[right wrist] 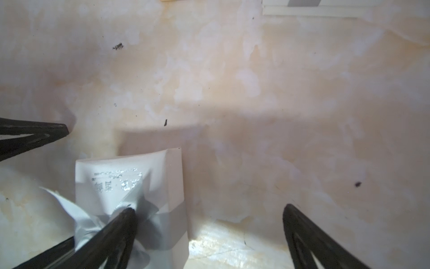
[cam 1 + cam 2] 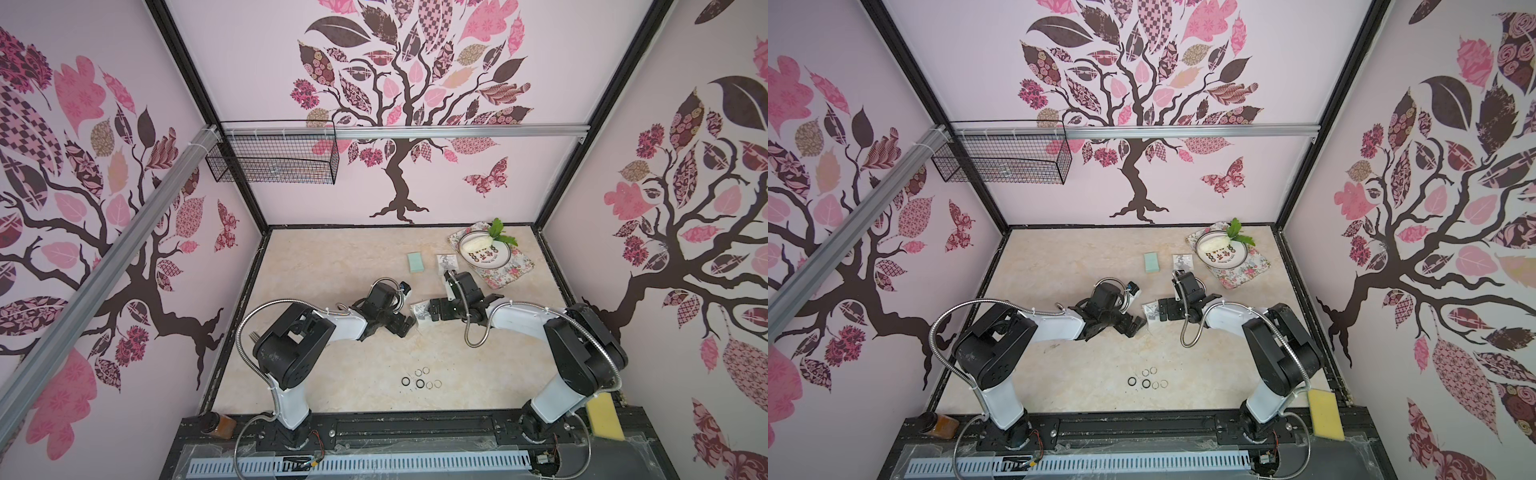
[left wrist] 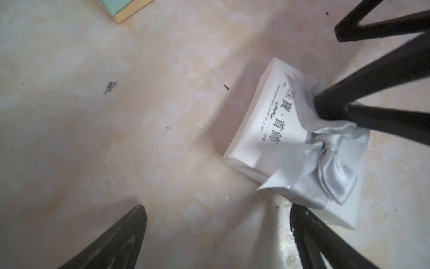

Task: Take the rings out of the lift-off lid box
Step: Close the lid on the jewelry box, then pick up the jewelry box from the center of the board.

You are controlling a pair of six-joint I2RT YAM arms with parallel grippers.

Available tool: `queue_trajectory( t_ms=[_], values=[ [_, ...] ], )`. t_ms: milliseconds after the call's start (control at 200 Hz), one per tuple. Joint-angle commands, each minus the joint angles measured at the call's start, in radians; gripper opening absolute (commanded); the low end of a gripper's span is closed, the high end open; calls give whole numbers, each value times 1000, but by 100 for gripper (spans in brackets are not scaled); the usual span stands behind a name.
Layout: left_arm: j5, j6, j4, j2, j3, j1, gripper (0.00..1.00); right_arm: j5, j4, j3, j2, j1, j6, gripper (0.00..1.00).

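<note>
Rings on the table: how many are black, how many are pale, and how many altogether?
Black rings: 2
Pale rings: 4
Total: 6

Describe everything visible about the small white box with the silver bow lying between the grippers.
The small white cardboard box is rectangular, closed as far as shows, and lies on the beige marbled tabletop. Silver characters are printed on its top, and a satin silver ribbon bow crosses one end. One black fingertip of the open right gripper rests on the bow's knot; the open left gripper hangs close beside one corner.
</note>
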Motion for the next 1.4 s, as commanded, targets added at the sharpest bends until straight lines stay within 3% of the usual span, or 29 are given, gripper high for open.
queue_trajectory(
  t_ms=[0,280,610,760,1020,1395],
  values=[
    [-26,4,16,-68,-4,7,98,2,-81,21,-3,8,-27,100],
    [-88,-33,-87,-346,-156,24,98,-119,-121,72,-163,30,-162,100],
    [-123,-103,-153,-636,-340,15,98,-58,-228,186,-23,92,-121,100],
    [-115,-94,-145,-664,-371,16,98,26,-223,205,12,146,-201,100],
    [-87,-92,-97,-660,-397,16,98,36,-214,207,78,147,-353,100],
    [-69,-77,-91,-702,-415,33,98,29,-200,258,170,147,-418,100]
  ],
)
